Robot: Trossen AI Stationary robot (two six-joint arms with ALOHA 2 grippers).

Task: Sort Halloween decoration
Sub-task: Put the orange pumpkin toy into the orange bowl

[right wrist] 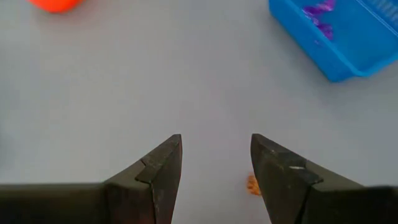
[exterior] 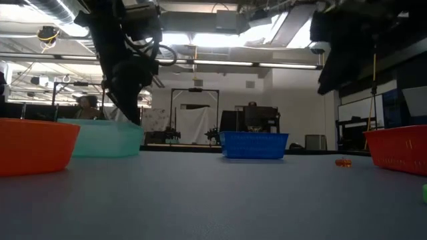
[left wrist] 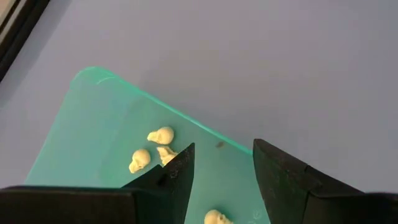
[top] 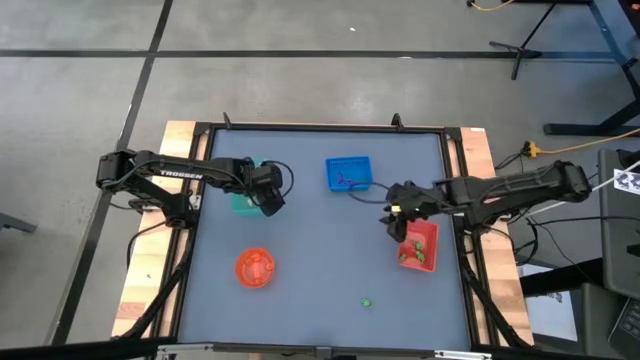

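Note:
My left gripper [left wrist: 224, 149] hangs open over the teal tray [left wrist: 93, 137], with nothing between its fingers. Several cream skull trinkets [left wrist: 160, 135] lie on the tray floor. My right gripper [right wrist: 216, 142] is open above the bare table, between the blue tray [top: 348, 173] and the red tray [top: 420, 245]. A tiny orange trinket [right wrist: 252, 185] lies on the table just beside one of its fingers. Purple trinkets [right wrist: 317, 15] lie in the blue tray. A green trinket [top: 366, 301] sits alone near the table's front.
An orange round bowl [top: 254, 267] stands at the front left. The red tray holds a few small green pieces [top: 412, 255]. Open tabletop [top: 320, 240] lies between the two arms. A raised black frame [top: 320, 127] borders the table.

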